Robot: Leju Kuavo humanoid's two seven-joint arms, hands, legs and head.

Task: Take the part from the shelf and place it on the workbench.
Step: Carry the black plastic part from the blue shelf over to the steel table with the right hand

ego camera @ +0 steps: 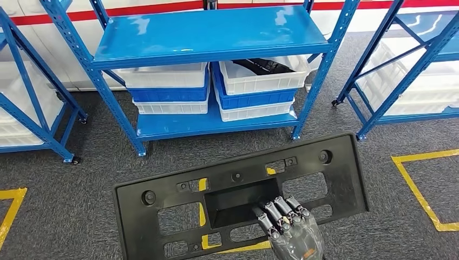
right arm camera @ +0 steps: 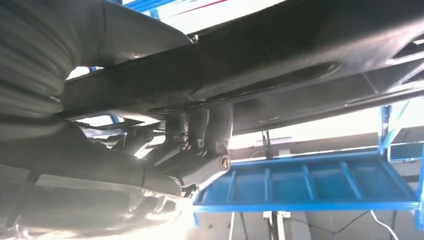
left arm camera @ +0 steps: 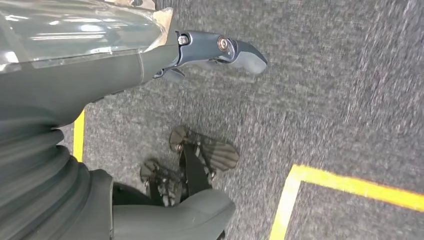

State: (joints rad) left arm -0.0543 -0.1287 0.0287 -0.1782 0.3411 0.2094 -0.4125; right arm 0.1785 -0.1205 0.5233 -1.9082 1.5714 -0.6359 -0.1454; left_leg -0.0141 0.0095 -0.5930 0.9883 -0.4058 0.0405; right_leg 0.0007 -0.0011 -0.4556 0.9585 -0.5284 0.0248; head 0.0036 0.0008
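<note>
Head view: the part (ego camera: 238, 195), a long black plastic panel with cut-outs and a deep recess in its middle, is off the shelf (ego camera: 211, 38) and carried in the air above the grey carpet floor (ego camera: 70, 179). The right robot hand (ego camera: 289, 225) holds it from the near edge, its dark fingers (ego camera: 279, 208) hooked over the lip of the central recess. The blue shelf stands beyond the part, with white and blue bins (ego camera: 216, 89) on its lower level; one bin (ego camera: 265, 73) holds something dark. Yellow floor tape (ego camera: 419, 189) marks out zones on the carpet. There is no desk here.

Left wrist view: the left robot hand (left arm camera: 200, 165) hangs over the carpet with nothing in it, its fingers open. A yellow tape line (left arm camera: 350, 185) crosses the floor below.

Right wrist view: from under the part (right arm camera: 300, 60), the right robot hand's fingers (right arm camera: 210, 130) reach up and clamp its edge, with the blue shelf frame (right arm camera: 310, 185) behind.

As a judgement: the pick from the shelf is done, while carrying the part to the desk and setting it down are left.
</note>
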